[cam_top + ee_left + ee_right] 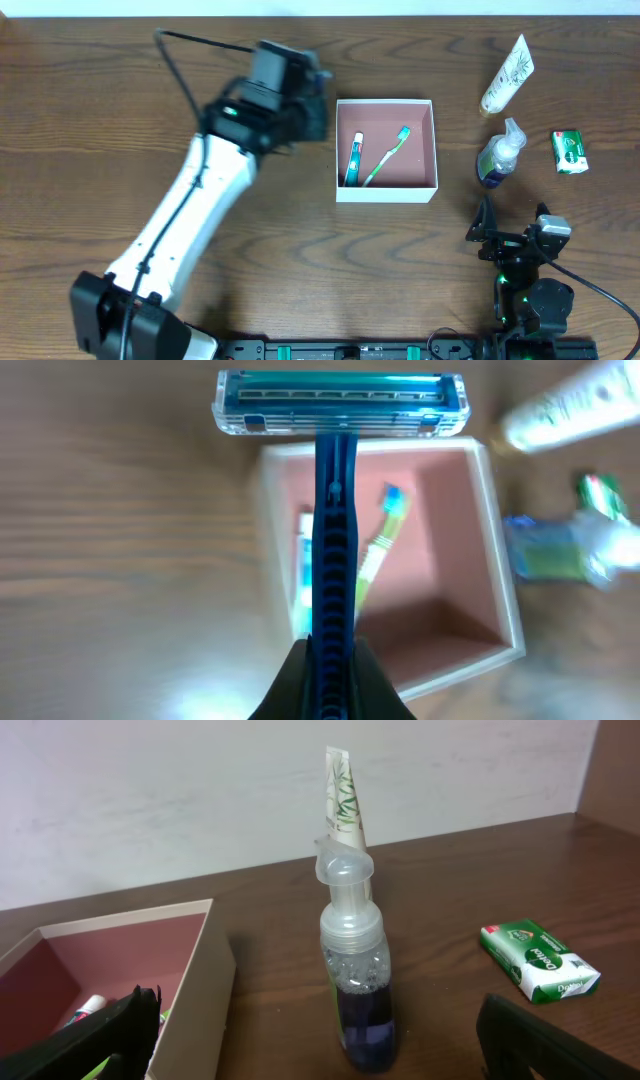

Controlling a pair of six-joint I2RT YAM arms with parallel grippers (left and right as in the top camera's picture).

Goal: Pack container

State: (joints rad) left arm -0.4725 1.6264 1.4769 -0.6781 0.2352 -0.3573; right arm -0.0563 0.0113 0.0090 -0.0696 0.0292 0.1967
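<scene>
Mid-table sits a square container (386, 192), thin white walls, pink-brown floor, toothbrush (390, 155) and tube (354, 160) lying inside. Left gripper (330, 660) clamps a blue razor (338, 405) just left of it. Right gripper (512, 232) spread wide near bottle (498, 155).

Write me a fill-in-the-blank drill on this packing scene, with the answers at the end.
The left gripper is shut on a razor with a ___ handle.
The container holds a toothbrush and a small tube, ___ items in all.
The right gripper has its jaws ___.
The soap box outside the container is coloured ___.
Answers: blue; two; open; green.
</scene>
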